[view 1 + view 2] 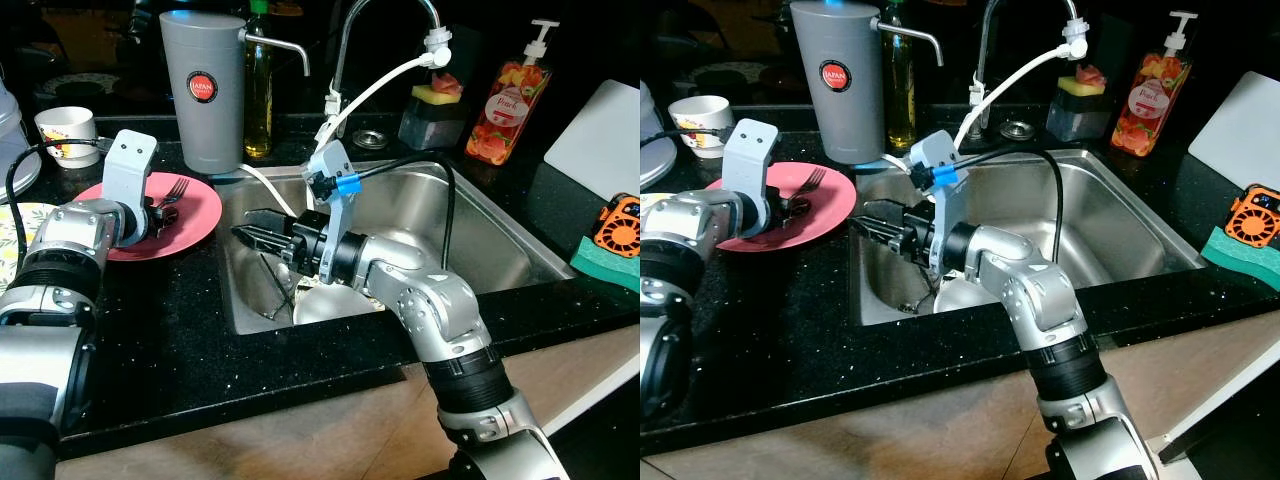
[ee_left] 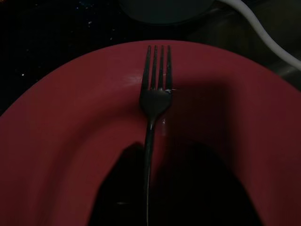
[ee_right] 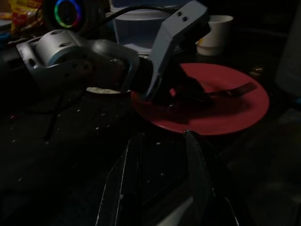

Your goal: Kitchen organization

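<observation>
Both eye views look down and forward from the robot's head over a black counter (image 1: pixel 200 330) and a steel sink (image 1: pixel 480 230), from slightly offset positions, sharing nearly the whole scene. The left wrist view sits very close above a red plate (image 2: pixel 70 141), facing along a fork (image 2: pixel 155 94) lying on it. The right wrist view looks from over the sink across the counter toward the same plate (image 3: pixel 235 113) and fork (image 3: pixel 237 89), taking in the left arm from nearby.
</observation>
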{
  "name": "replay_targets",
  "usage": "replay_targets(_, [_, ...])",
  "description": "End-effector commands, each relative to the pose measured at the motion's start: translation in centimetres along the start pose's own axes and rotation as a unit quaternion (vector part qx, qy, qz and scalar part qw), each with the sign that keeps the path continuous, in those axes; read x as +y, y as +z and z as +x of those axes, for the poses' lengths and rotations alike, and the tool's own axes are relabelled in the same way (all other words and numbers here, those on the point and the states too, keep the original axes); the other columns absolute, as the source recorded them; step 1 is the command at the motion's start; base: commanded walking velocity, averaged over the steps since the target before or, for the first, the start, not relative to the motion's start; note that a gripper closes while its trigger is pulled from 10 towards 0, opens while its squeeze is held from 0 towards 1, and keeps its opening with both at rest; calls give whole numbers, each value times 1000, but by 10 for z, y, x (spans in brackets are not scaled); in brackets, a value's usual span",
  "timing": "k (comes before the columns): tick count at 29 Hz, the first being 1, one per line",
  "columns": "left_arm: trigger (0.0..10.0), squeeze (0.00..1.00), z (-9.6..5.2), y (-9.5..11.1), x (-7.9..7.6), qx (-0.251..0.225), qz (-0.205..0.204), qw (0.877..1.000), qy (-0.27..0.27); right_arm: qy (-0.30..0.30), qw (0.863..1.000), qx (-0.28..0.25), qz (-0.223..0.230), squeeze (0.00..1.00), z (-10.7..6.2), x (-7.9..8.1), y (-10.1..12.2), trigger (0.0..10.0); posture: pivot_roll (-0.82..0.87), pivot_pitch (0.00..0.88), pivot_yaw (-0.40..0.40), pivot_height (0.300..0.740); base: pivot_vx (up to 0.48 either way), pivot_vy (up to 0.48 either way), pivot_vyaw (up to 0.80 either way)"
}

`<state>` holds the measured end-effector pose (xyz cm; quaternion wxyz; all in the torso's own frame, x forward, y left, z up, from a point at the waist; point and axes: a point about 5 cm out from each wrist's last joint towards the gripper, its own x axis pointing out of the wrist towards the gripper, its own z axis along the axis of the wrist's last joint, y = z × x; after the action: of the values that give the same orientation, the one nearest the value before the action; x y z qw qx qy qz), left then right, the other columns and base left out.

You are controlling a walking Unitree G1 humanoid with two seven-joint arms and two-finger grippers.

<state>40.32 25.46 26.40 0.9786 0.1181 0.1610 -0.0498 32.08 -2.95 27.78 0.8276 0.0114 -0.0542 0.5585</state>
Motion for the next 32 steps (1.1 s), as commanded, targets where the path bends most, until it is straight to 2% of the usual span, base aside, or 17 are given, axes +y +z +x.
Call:
replay_targets(1, [0,0,0,-12,5,31,4,999,7,18,1000,8,-6,0,0,6,0,10000,-25,99,-67,740,0,0,0])
replay_targets(14, [0,0,0,-16,9,32,0,999,30,-24,1000,3,11,0,0,-3,-1,10000,-23,97,-63,740,0,0,0])
replay_targets(15, [0,0,0,-8,10,4,2,999,38,-30,999,0,12,0,0,-5,1,10000,-25,98,-63,740,0,0,0])
replay_targets(17, [0,0,-1,-4,9,-6,2,999,38,-33,999,-2,12,0,-1,-6,1,10000,-25,98,-63,740,0,0,0])
replay_targets(20, [0,0,-7,25,4,-77,-19,997,16,-57,998,-26,21,0,-2,-13,9,10000,-25,97,-61,740,0,0,0])
replay_targets(22, [0,0,-12,41,2,-118,-56,991,5,-71,996,-40,26,0,-4,-17,13,10000,-23,96,-62,740,0,0,0])
replay_targets(23, [0,0,-21,65,-4,-183,-100,978,-29,-94,993,-59,33,0,-5,-24,19,10000,-20,95,-63,740,0,0,0])
replay_targets(26, [0,0,-26,73,-6,-204,-119,971,-46,-102,992,-67,36,0,-6,-26,21,10000,-20,95,-63,740,0,0,0])
replay_targets(27, [0,0,-31,82,-9,-230,-137,961,-65,-110,990,-78,41,0,-7,-28,24,10000,-18,94,-63,740,0,0,0])
replay_targets(28, [0,0,-31,82,-9,-230,-137,961,-65,-110,990,-78,41,0,-7,-28,24,10000,-18,94,-63,740,0,0,0])
replay_targets(29, [0,0,-34,87,-11,-244,-147,956,-76,-113,989,-84,44,0,-7,-29,26,10000,-18,94,-62,740,0,0,0])
replay_targets(32, [0,0,-42,90,-28,-271,-177,935,-147,-129,984,-110,47,0,-9,-33,33,10000,-17,89,-61,740,0,0,0])
